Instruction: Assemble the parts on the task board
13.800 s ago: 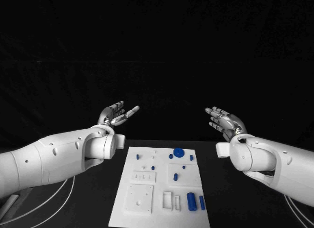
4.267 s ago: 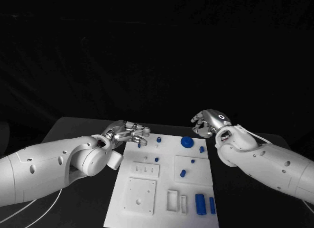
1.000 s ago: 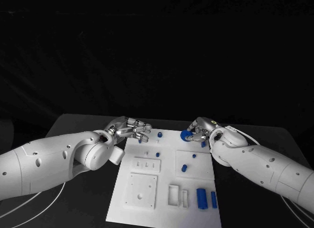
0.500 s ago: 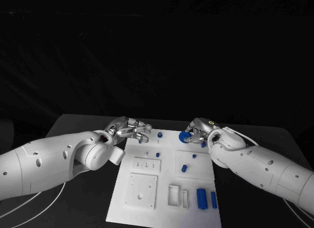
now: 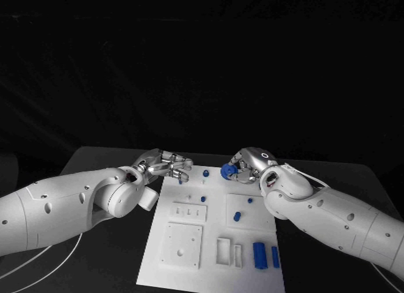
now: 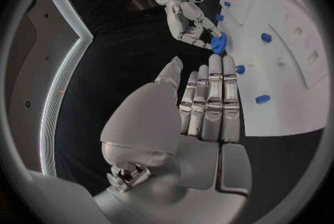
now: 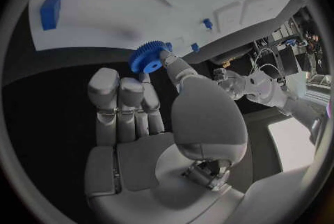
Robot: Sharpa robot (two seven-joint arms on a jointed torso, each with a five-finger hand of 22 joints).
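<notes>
Right hand (image 5: 246, 166) pinches the blue gear (image 5: 227, 171) at its rim, thumb against fingertips; the right wrist view shows the same gear (image 7: 147, 57) edge-on between the fingers (image 7: 119, 92) and the thumb. The gear is lifted off the task board (image 5: 211, 268), just above its far edge and toward the right corner.

Left hand (image 5: 165, 165) hovers over the far left corner of the board, fingers close together and nothing in them that I can see. From its own wrist camera the left-hand fingers (image 6: 211, 102) lie straight side by side, empty. They don't touch the board.

Risks, as I judge them:
- The grip is shallow, on the toothed rim only. If the wrist rolls, the gear can twist out and drop onto the board or off its far edge onto the table (image 5: 105, 160).
- The gear looks tilted in the grasp (the face isn't parallel to the board). Coming down like that, it could jam on its post or ride up beside it instead of seating.
- The small blue peg (image 5: 205, 174) stands near the gear, toward the board's middle. A low sweep could knock it.
- The 2 hands are near each other over the far edge, so the left could get clipped if the right swings across.

No brand, label or readable writing anywhere in these views.
</notes>
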